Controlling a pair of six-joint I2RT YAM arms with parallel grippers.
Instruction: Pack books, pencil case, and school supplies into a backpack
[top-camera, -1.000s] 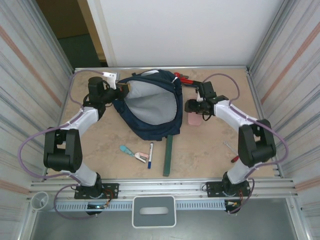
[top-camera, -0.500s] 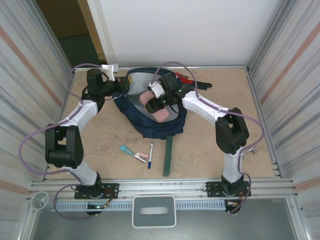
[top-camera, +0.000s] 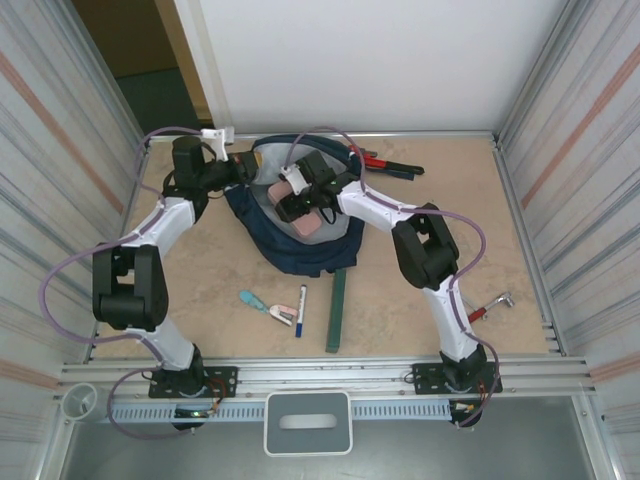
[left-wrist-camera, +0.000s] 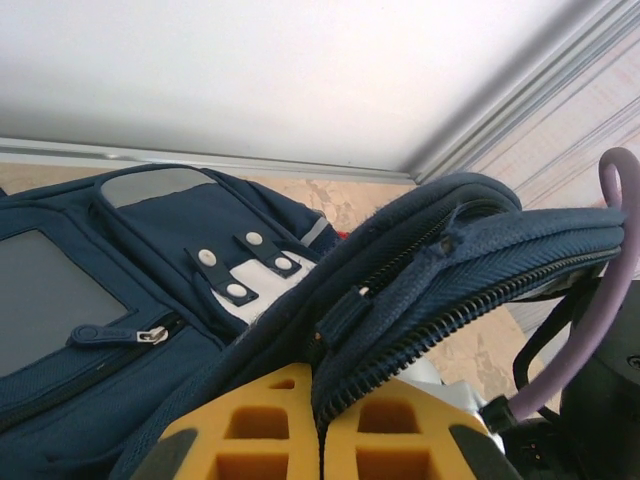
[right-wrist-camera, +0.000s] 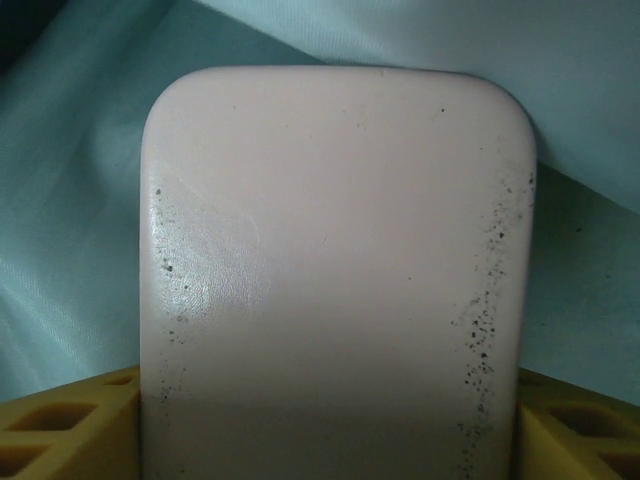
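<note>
The pencil case (right-wrist-camera: 335, 270) sits inside the backpack's (top-camera: 300, 258) open mouth, against the pale lining. It is a rounded oblong with a smooth, faintly glossy pink skin (freckled with dark specks down both long edges). It looks light and firm-shelled, so it should hold its shape under pressure, and the slick surface could slide if pinched loosely. Across its narrow width looks like the sensible hold, and that is where the right fingers (right-wrist-camera: 70, 425) have it, one yellow pad against each long side, spread as wide as the case.

The backpack's lining looks thin and satiny, creased around the case. Its navy shell is coarse woven fabric with a heavy zip, floppy enough that the mouth would likely sag shut unsupported. The left fingers (left-wrist-camera: 262, 432) are closed nearly together on the backpack's zipped rim at its left side, lifting it.

Just off the backpack's near edge lie the slim, stiff green book (top-camera: 339, 310), the white marker (top-camera: 301, 309) and the small teal-and-pink stapler-like item (top-camera: 270, 306), all on the speckled beige tabletop (top-camera: 200, 275).
</note>
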